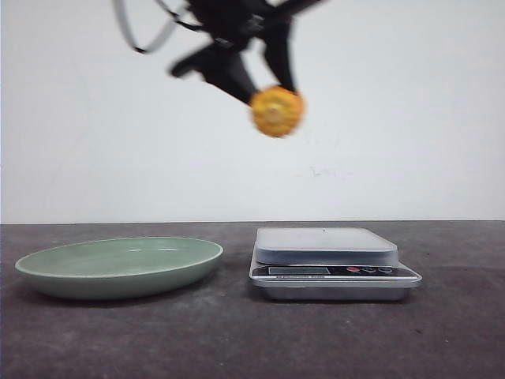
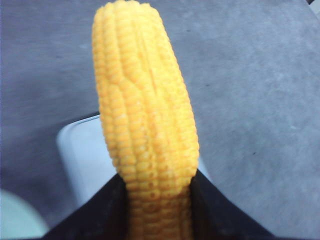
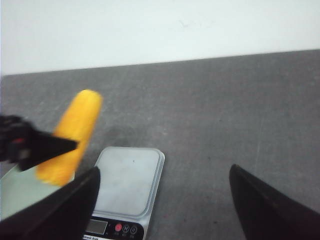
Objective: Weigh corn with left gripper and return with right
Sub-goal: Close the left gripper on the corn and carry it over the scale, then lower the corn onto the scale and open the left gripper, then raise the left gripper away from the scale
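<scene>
My left gripper (image 1: pixel 256 79) is shut on the yellow corn (image 1: pixel 276 110) and holds it high in the air, above the silver kitchen scale (image 1: pixel 327 246). In the left wrist view the corn (image 2: pixel 145 115) sticks out from between the black fingers (image 2: pixel 100 210), with the scale's pan (image 2: pixel 85 155) below it. My right gripper (image 3: pixel 162 175) is open and empty above the table; its view shows the scale (image 3: pixel 130 180) below and the corn (image 3: pixel 72 135) held by the left claw (image 3: pixel 30 145). The right gripper is out of the front view.
A pale green plate (image 1: pixel 47 268) sits on the dark grey table (image 1: pixel 237 339) to the left of the scale. A white wall stands behind the table.
</scene>
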{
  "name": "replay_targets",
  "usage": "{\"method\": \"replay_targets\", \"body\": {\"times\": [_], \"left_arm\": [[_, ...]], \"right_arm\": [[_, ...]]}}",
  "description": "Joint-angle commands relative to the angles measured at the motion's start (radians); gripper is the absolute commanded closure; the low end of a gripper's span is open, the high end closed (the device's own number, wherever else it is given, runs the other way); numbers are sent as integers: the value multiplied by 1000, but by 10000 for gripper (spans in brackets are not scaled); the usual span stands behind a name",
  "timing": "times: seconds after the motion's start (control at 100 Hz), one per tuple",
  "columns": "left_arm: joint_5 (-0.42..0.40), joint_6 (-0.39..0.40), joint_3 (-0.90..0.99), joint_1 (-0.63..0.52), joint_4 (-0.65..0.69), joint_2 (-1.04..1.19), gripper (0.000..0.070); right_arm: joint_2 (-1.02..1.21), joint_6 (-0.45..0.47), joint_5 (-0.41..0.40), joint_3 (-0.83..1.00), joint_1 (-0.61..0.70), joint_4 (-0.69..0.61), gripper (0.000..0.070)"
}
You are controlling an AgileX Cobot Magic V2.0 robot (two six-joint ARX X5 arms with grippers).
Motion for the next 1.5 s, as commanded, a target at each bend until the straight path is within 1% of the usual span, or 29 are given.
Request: {"method": "replay_targets", "body": {"times": [0.0, 0.12, 0.4, 0.48, 0.52, 0.6, 0.64, 0.67, 0.79, 0.84, 0.96, 1.03, 1.19, 1.26, 1.49], "left_arm": [[0, -39, 61, -10, 3, 71, 689], [0, -52, 115, -13, -20, 164, 688], [19, -65, 117, -13, -39, 273, 687], [23, -64, 117, -15, -39, 281, 653], [23, -61, 117, -15, -39, 281, 602], [23, -61, 117, -15, -39, 281, 440], [23, -61, 117, -15, -41, 281, 381], [23, -61, 117, -15, -43, 281, 368], [23, -48, 117, -15, -50, 281, 359], [23, -30, 117, -16, -51, 281, 313], [27, -27, 117, -18, -53, 280, 134], [31, -27, 117, -18, -61, 277, 59], [21, -5, 156, -18, -107, 260, 54], [5, 24, 195, -18, -127, 227, 54], [-144, 203, 372, 7, -219, 1, 65]], "right_arm": [[3, -11, 3, 16, 1, -1, 184], [0, -12, 3, 16, 1, -12, 184], [-5, -11, 3, 16, 2, -26, 184], [-5, -11, 3, 16, 2, -29, 184], [-5, -11, 3, 16, 2, -30, 184], [-5, -11, 3, 16, 2, -32, 184], [-5, -11, 3, 16, 2, -34, 184], [-5, -11, 3, 16, 2, -35, 184], [-5, -11, 3, 16, 2, -37, 184], [-5, -11, 3, 16, 2, -39, 184], [-5, -11, 3, 16, 2, -47, 184], [-5, -11, 3, 16, 2, -50, 184], [-5, -12, 3, 16, 2, -51, 184], [-5, -12, 3, 16, 2, -57, 184], [-5, -12, -1, 16, 3, -75, 184]]}}
